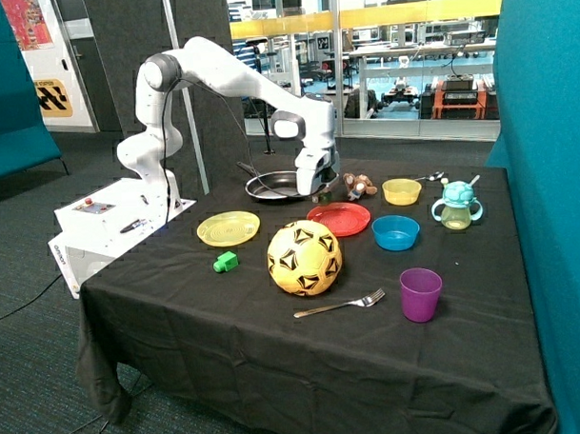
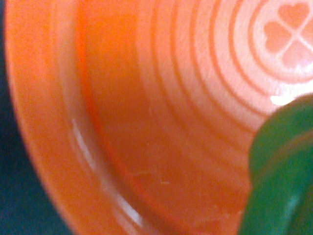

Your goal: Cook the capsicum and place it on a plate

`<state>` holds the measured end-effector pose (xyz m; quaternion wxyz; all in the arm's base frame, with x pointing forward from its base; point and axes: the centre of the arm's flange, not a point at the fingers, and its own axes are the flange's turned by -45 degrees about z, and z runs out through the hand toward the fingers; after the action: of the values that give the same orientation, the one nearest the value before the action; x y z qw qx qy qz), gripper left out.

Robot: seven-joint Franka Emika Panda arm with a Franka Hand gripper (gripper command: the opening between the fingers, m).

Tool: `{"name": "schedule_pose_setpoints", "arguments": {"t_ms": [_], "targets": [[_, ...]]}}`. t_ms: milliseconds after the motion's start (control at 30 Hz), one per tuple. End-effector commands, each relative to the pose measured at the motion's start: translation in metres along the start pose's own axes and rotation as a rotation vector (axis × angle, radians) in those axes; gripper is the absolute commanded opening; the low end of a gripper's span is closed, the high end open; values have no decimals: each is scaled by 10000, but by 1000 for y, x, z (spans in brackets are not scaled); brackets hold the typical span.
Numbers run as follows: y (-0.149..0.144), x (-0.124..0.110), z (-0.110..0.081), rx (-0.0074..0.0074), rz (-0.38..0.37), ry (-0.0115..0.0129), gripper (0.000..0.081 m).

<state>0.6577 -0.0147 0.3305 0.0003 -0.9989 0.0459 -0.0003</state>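
Crowding the black worktop point(image 1: 179, 307); gripper point(image 1: 324, 191) seemingly clutching capsicum point(image 2: 281, 171) over plate point(image 1: 352, 224); risking rolling off onto the rim.

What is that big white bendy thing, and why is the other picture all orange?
The white thing is a robot arm standing beside a table with a black cloth. At its end is a claw for picking things up. One picture is taken by a camera standing off to the side, so you see the whole table. On it are a ball, a fork, a purple cup, a yellow plate, a blue bowl, a pan and a red plate. The orange picture comes from a tiny camera on the arm's wrist, looking down very close at the red plate. The green lump at the edge is a toy capsicum, right at the claw and just above the plate. I cannot see whether the claw is squeezing it.
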Motion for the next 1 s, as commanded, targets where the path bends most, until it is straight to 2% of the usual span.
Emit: {"name": "schedule_pose_setpoints", "arguments": {"t_ms": [0, 133, 267, 367, 433, 500, 633, 767, 967], "targets": [[12, 25, 17, -6, 68, -5, 0], [14, 27, 30, -6, -96, -5, 0], [13, 27, 33, -6, -129, -5, 0], [10, 26, 33, -6, -366, -5, 322], [9, 25, 32, -6, -405, -5, 435], [11, 25, 32, -6, -401, -5, 505], [17, 23, 33, -6, -336, -5, 605], [20, 21, 33, -6, -289, -5, 661], [26, 18, 34, -6, -212, -5, 701]]}}
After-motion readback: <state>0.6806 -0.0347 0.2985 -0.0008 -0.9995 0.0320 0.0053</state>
